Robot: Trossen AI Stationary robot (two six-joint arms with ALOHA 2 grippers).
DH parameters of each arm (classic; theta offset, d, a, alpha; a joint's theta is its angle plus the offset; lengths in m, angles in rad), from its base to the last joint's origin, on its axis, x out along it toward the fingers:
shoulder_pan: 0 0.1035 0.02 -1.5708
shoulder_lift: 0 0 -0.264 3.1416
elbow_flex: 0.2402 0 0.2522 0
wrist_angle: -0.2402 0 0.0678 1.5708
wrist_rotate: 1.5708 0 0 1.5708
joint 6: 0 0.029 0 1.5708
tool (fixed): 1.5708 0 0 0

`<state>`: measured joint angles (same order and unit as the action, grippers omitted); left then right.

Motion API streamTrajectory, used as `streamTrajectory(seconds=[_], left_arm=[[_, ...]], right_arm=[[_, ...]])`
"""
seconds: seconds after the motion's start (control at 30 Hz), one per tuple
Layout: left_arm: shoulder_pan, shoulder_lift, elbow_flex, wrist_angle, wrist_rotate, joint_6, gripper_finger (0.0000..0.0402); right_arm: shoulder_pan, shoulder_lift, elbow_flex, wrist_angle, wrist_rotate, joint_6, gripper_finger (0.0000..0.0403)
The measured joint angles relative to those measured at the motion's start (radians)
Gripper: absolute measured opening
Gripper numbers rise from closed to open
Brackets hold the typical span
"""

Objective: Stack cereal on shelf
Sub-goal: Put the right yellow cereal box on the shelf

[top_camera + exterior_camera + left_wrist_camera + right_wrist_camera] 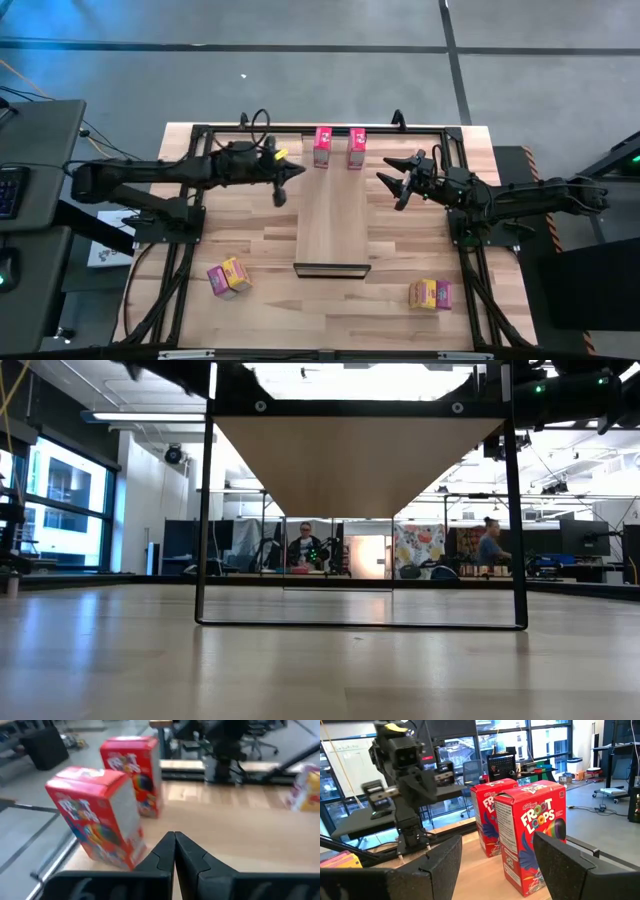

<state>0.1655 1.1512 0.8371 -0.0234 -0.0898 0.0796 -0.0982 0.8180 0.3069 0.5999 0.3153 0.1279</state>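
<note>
Two red cereal boxes (322, 146) (356, 147) stand upright side by side on the far end of the light-wood shelf (333, 215). They also show in the left wrist view (97, 815) and the right wrist view (532, 835). My left gripper (290, 172) is shut and empty, just left of the shelf and near the left red box; its fingertips (175, 837) point across the shelf. My right gripper (392, 178) is open and empty, just right of the shelf, facing the red boxes (497, 840). A pink and yellow box (228, 277) lies at the near left, another such box (430, 293) at the near right.
The shelf's dark bar (331, 269) is at its near end. A black frame (360, 622) carries the shelf above the tabletop, seen from below in the low view (360, 455). People sit in the room behind (305, 548).
</note>
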Motion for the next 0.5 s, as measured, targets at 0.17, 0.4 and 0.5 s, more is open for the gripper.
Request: streamTrajectory(seconds=[0.17,0.4,0.5], left_arm=[[-0.068,-0.155,-0.107,-0.019,-0.005,-0.005,0.0000],[-0.168,-0.409,-0.383,0.069,-0.062,-0.061,0.0000],[-0.184,-0.478,-0.428,0.068,-0.060,-0.032,0.0000]], right_arm=[[0.000,0.000,0.000,0.002,0.000,-0.016,0.0238],[0.000,0.000,0.000,0.000,0.000,-0.014,0.0238],[0.000,0.000,0.000,0.000,0.000,-0.002,0.0238]])
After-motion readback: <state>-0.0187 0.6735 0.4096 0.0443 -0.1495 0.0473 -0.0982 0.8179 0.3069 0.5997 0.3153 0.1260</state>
